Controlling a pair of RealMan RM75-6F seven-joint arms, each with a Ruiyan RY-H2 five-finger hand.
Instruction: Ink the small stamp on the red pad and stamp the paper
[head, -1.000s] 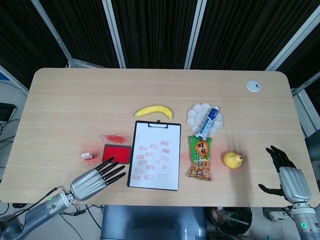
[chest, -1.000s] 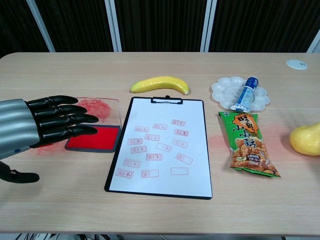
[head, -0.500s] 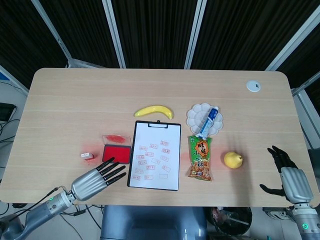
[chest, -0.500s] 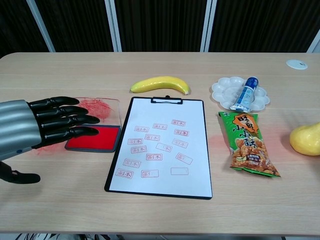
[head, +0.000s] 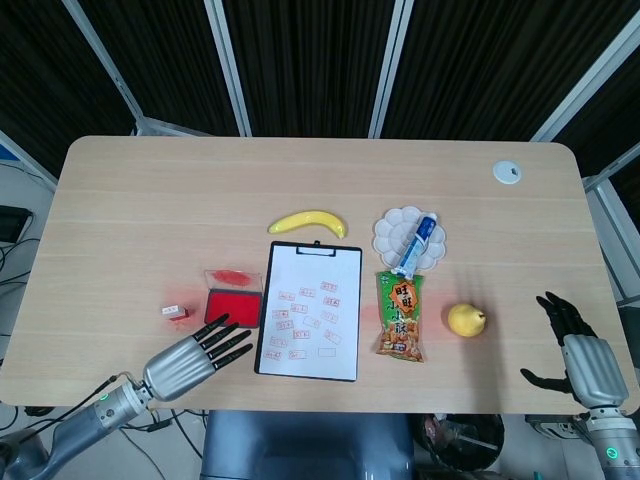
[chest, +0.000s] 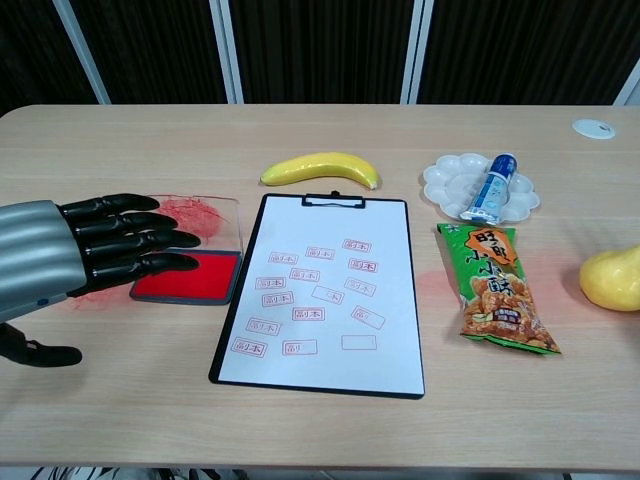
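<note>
Pale wooden table (head: 300, 170) — dark slatted wall (head: 300, 60) behind.

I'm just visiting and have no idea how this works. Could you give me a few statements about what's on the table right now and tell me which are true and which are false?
1. The left hand is holding the small stamp. False: the hand is open and holds nothing; the stamp sits on the table, apart from it.
2. The paper on the clipboard already carries red stamp marks. True.
3. The banana lies on the clipboard. False: it lies on the table just beyond the clip end.
4. A tube rests on the white palette. True.
5. The right hand is gripping the pear. False: it is open near the table edge, apart from the pear.
</note>
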